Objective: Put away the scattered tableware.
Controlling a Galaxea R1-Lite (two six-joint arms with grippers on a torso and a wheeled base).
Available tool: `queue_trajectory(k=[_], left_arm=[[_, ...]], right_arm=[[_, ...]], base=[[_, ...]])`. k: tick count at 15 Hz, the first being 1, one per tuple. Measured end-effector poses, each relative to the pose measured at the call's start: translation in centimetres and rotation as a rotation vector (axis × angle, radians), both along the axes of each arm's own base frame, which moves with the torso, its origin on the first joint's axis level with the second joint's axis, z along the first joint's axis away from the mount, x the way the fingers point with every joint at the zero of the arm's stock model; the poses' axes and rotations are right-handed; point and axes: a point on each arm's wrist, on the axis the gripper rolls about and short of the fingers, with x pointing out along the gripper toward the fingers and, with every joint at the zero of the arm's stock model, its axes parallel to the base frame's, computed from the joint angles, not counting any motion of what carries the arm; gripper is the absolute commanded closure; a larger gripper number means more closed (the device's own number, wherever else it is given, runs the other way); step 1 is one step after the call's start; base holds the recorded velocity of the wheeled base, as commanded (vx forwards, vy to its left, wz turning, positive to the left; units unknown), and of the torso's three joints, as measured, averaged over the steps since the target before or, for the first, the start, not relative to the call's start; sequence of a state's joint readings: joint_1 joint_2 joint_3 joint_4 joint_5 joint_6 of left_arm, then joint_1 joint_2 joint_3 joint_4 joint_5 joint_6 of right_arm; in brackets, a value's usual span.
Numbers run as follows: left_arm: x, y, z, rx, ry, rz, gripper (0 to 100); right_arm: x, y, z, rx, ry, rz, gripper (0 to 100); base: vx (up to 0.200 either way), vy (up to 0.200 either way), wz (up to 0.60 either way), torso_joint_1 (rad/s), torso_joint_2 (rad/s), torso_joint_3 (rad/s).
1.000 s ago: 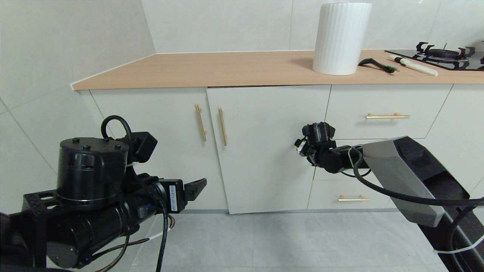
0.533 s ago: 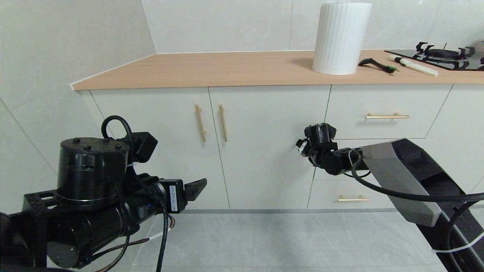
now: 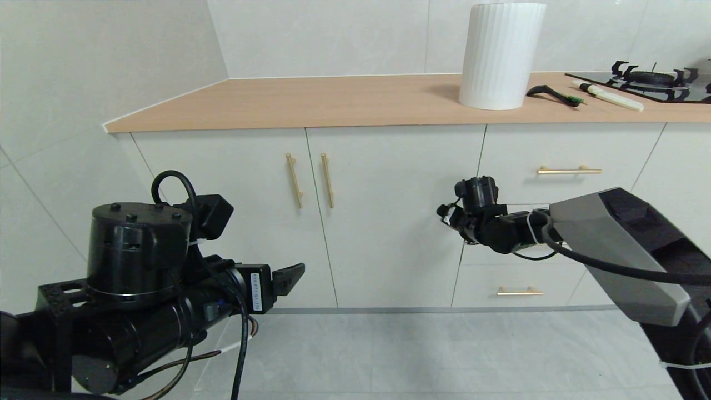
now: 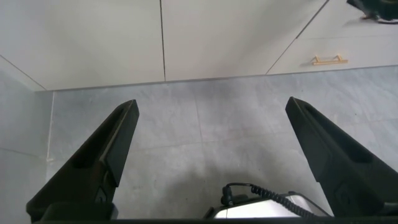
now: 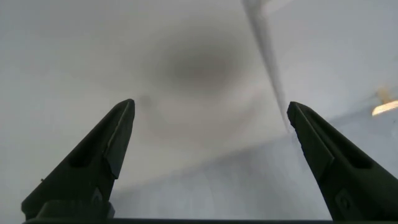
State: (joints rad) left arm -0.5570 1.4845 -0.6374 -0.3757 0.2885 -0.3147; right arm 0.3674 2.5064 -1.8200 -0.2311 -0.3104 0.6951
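Probably light, stiff and slick, the black utensil (image 3: 552, 95) and pale knife (image 3: 608, 97) on the surface (image 3: 333, 103) are best taken mid-handle — jaws are seen apart on left gripper (image 4: 211, 104) and right gripper (image 5: 211, 104).

Cabinet doors (image 3: 389, 211) shut beneath a wooden countertop (image 3: 333, 100).

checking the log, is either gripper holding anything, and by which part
Nothing is held: the left gripper is open above the grey tiled floor, the right gripper open facing the white cabinet door.
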Motion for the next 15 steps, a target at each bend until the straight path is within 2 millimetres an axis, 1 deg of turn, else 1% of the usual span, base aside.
queue_trajectory(k=[3, 5, 7, 10, 11, 12, 13, 15], left_arm=[[-0.1, 0.1, 0.3, 0.006, -0.012, -0.001, 0], [-0.6, 0.5, 0.5, 0.036, -0.024, -0.008, 0], [-2.0, 1.6, 0.9, 0.081, -0.05, -0.026, 0], [-4.7, 3.9, 2.1, 0.068, -0.128, 0.007, 0], [-5.9, 5.0, 2.6, 0.057, -0.168, 0.032, 0], [-7.4, 6.2, 3.0, 0.054, -0.209, 0.06, 0], [-8.8, 7.4, 3.0, 0.056, -0.243, 0.089, 0], [-12.3, 9.5, 2.6, 0.059, -0.294, 0.148, 0]], right_arm=[[-4.2, 0.6, 4.0, 0.002, 0.007, 0.084, 0], [-7.5, 0.2, 7.0, -0.021, -0.01, 0.141, 0], [-11.8, -1.0, 10.1, -0.058, -0.058, 0.192, 0], [-18.9, -4.2, 13.4, -0.1, -0.15, 0.219, 0], [-21.4, -5.7, 14.3, -0.127, -0.196, 0.22, 0], [-24.2, -7.6, 15.4, -0.172, -0.261, 0.214, 0], [-26.8, -9.3, 16.1, -0.217, -0.312, 0.2, 0], [-32.3, -12.7, 16.7, -0.292, -0.417, 0.159, 0]], base=[[0.0, 0.0, 0.0, 0.0, 0.0, 0.0], [0.0, 0.0, 0.0, 0.0, 0.0, 0.0], [0.0, 0.0, 0.0, 0.0, 0.0, 0.0], [0.0, 0.0, 0.0, 0.0, 0.0, 0.0], [0.0, 0.0, 0.0, 0.0, 0.0, 0.0], [0.0, 0.0, 0.0, 0.0, 0.0, 0.0], [0.0, 0.0, 0.0, 0.0, 0.0, 0.0], [0.0, 0.0, 0.0, 0.0, 0.0, 0.0]])
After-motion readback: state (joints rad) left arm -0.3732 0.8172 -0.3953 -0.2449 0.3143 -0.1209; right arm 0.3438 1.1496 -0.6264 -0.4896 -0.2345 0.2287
